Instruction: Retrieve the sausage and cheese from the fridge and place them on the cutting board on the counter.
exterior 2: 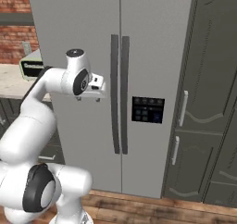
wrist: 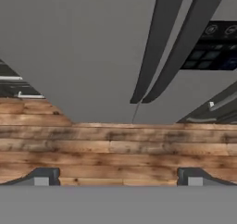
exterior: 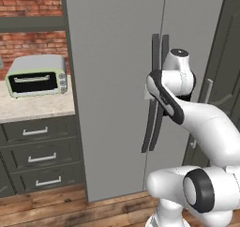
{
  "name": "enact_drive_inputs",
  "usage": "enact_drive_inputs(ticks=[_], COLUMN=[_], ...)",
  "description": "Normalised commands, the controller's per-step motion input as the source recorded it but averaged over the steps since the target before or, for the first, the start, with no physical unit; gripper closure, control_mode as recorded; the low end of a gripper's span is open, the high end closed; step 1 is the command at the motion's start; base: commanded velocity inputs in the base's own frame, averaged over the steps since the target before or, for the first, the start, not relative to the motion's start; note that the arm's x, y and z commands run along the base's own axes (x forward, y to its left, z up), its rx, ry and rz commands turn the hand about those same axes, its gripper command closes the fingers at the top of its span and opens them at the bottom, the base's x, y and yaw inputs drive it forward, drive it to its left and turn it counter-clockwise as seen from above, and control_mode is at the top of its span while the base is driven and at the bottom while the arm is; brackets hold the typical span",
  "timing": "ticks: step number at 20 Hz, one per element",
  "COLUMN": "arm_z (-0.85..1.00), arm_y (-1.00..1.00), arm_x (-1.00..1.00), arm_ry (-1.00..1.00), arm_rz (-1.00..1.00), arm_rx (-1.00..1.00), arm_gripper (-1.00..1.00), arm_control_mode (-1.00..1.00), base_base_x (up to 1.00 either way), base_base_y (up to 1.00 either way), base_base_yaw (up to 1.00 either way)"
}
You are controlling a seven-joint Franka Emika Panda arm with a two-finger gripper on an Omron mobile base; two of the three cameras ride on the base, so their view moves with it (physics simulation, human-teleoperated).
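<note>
So the tall, flat-fronted grey fridge (exterior 2: 92, 42) stands right in front of me with both doors shut, its two long dark curved door handles (exterior 2: 119, 93) running side by side down the middle seam. A dark control panel (exterior 2: 148, 109) sits on the right-hand door. The sausage and the cheese I judge to be behind those doors, since I see neither of them anywhere outside.

My two-finger gripper (wrist: 115, 177) is up at handle height, near the left door's face and just to the left of the handles, touching nothing. In the hand view my fingertips (wrist: 42, 177) stand wide apart with bare wooden floor between them, so I am spread open and holding nothing.

To the left, the beige speckled stone counter (exterior: 33, 109) over dark grey drawers carries a pale green toaster oven (exterior: 36, 76) against the red brick wall (exterior: 28, 3). I cannot make out the cutting board on the stretch of worktop that shows.

As I judge it, nothing of the task is done yet: a door must be opened, each food fetched, and both carried to the board.
</note>
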Motion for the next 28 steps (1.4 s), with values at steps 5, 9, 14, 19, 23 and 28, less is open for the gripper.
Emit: enact_drive_inputs(ticks=[5,9,14,19,23,28], arm_z=[-0.31,-0.16,0.00,0.19,0.11,0.00], arm_y=[-0.55,-0.46,-0.02,0.00,0.00,0.05], arm_x=[0.10,0.07,0.24,0.32,0.41,0.49], arm_ry=[-0.25,-0.24,-0.03,0.01,0.00,0.00], arm_rz=[0.01,0.00,-0.02,-0.02,0.00,0.00], arm_rx=[0.00,0.01,0.02,0.00,0.01,0.00], arm_gripper=[-1.00,-1.00,-1.00,-1.00,-1.00,-1.00], arm_control_mode=[-1.00,-1.00,-1.00,-1.00,-1.00,-1.00], base_base_x=[0.00,0.00,0.00,0.00,0.00,0.00], base_base_y=[0.00,0.00,0.00,0.00,0.00,0.00], base_base_yaw=[0.00,0.00,0.00,0.00,0.00,0.00])
